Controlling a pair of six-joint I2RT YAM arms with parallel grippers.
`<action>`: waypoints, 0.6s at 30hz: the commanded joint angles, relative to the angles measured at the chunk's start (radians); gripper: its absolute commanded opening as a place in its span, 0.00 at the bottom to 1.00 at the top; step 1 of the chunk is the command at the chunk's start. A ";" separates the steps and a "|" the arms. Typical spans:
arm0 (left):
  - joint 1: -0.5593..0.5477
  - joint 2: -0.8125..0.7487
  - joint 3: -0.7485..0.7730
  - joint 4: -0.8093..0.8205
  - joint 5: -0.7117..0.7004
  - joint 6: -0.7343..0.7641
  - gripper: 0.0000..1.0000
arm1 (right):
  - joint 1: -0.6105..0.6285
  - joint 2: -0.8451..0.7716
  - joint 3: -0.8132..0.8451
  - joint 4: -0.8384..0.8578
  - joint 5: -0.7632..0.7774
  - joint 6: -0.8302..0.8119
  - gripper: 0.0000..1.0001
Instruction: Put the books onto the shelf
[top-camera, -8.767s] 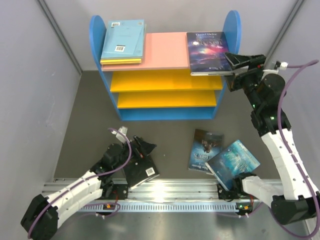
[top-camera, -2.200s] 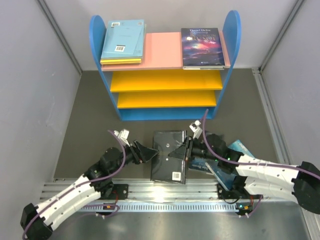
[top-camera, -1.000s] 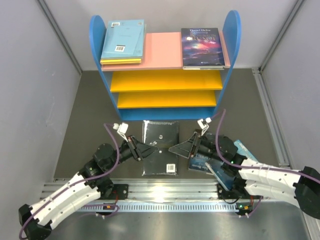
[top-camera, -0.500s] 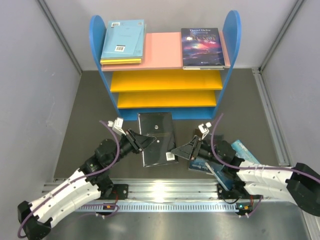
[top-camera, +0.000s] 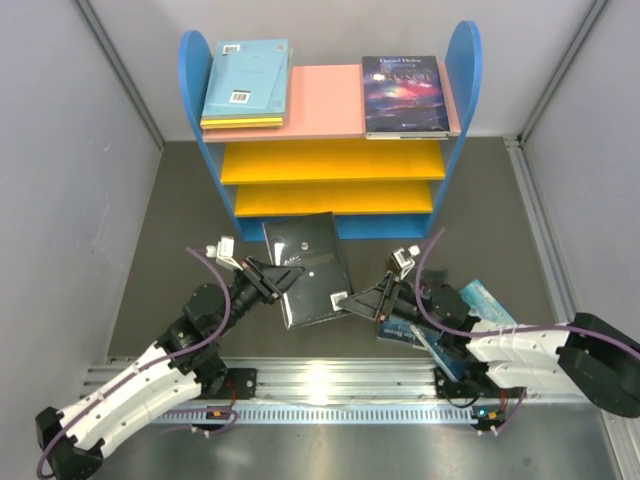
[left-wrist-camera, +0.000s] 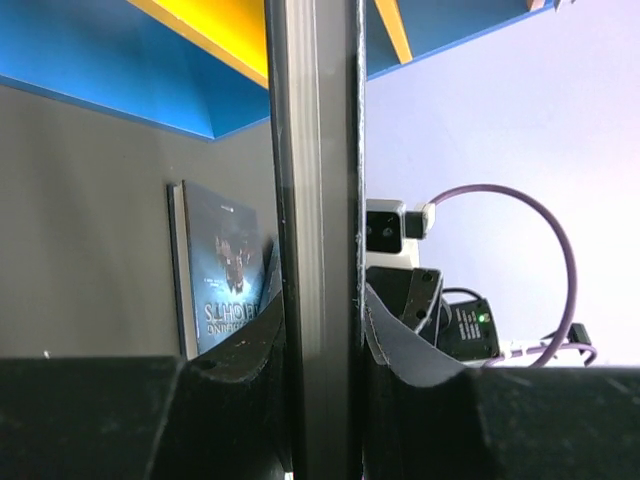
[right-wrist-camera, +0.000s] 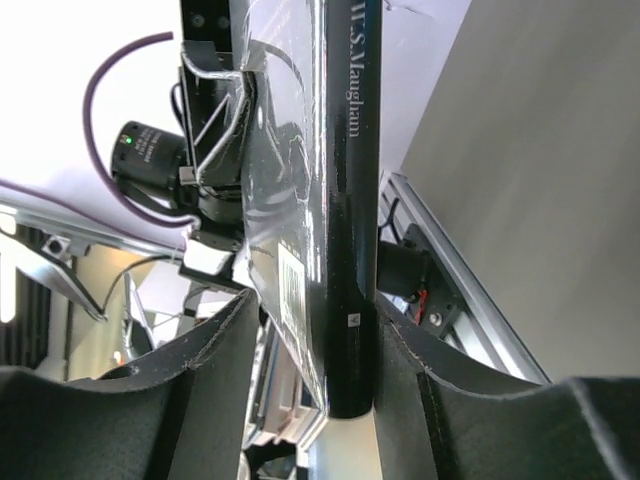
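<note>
Left jaw clamped, right closing, black book (top-camera: 320, 258) edges (tilted)

Black book (top-camera: 312, 262) between left pincer (top-camera: 283, 273) and right pincer (top-camera: 346, 300), near shelf (top-camera: 325, 102)

Top camera: fixed high, behind the rig, tilted down over the table (top-camera: 170, 200); shelf (top-camera: 330, 120) at far end. Left wrist camera: hard up against the black book (left-wrist-camera: 315, 250), edge-on between its fingers (left-wrist-camera: 120, 420), shelf beyond. Right wrist camera: equally close, facing that book's spine from the opposite side. All three share the book.
</note>
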 joint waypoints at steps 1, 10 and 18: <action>0.005 0.018 -0.019 0.219 -0.060 -0.029 0.00 | 0.044 0.065 0.013 0.265 -0.023 0.047 0.45; 0.005 0.024 -0.040 0.219 -0.042 -0.041 0.00 | 0.046 0.126 -0.004 0.423 0.030 0.081 0.11; 0.007 0.045 -0.022 0.141 -0.005 0.022 0.36 | 0.046 -0.218 -0.036 0.114 0.130 -0.020 0.00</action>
